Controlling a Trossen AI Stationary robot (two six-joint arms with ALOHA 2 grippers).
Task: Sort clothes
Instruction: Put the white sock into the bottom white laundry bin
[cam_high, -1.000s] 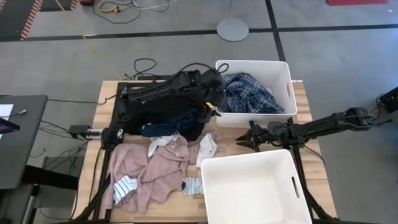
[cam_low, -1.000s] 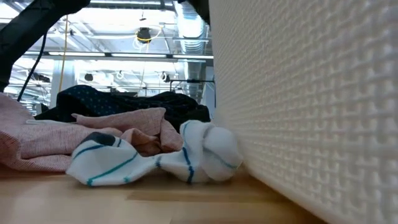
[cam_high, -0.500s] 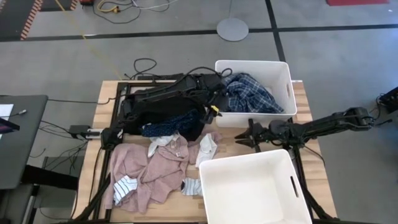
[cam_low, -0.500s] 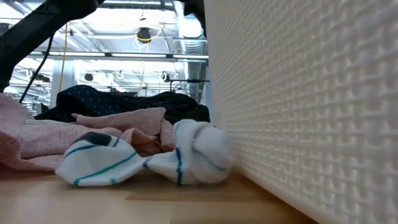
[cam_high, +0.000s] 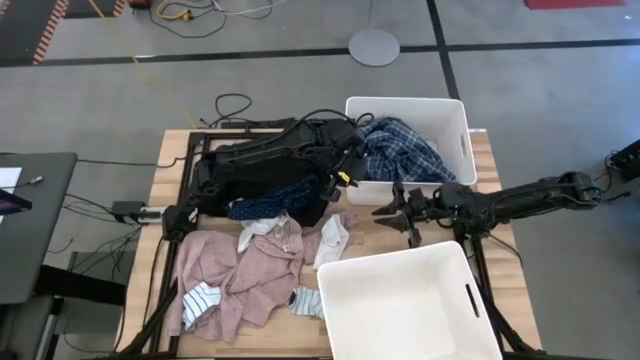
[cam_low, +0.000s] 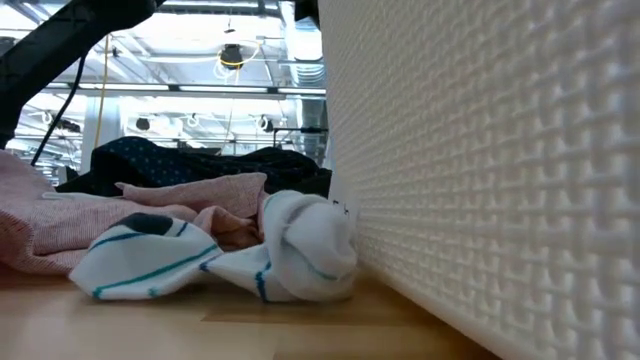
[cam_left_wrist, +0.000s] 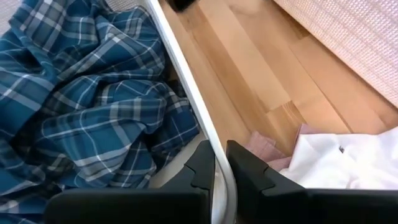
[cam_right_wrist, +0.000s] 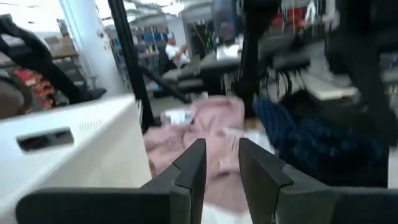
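Note:
The blue-white plaid shirt (cam_high: 405, 150) lies in the far white bin (cam_high: 455, 108). The black garment (cam_high: 255, 180), the navy dotted one (cam_high: 270, 205), the pink one (cam_high: 245, 275), a white sock (cam_high: 335, 235) and striped socks (cam_high: 200, 298) lie on the table's left half. My left gripper (cam_high: 343, 170) is at the far bin's near wall, by its left corner, shut on its rim. My right gripper (cam_high: 395, 222) hovers between the two bins, turned on its side, its fingers a little apart and empty. It points toward the pink garment (cam_right_wrist: 211, 124). My left gripper has the rim of the far bin's near wall (cam_left_wrist: 214, 163) between its two fingers, one finger (cam_left_wrist: 200, 167) on the shirt's side and one (cam_left_wrist: 247, 167) on the table's side. The fingers come from above. The bin stands on the table. My right gripper is close to the near bin's far rim (cam_high: 420, 250); I cannot tell whether it touches it.
The near white bin (cam_high: 330, 300) stands at the table's front right. Its wall (cam_low: 500, 180) presses against a striped sock (cam_low: 290, 260). Bare wood (cam_high: 365, 215) shows between the bins. Cables lie on the floor beyond the far edge.
The near bin has slid toward the table's left, and its wall has pushed the striped sock along and bunched it up. My right gripper has turned about its own axis and gone slightly toward the far edge.

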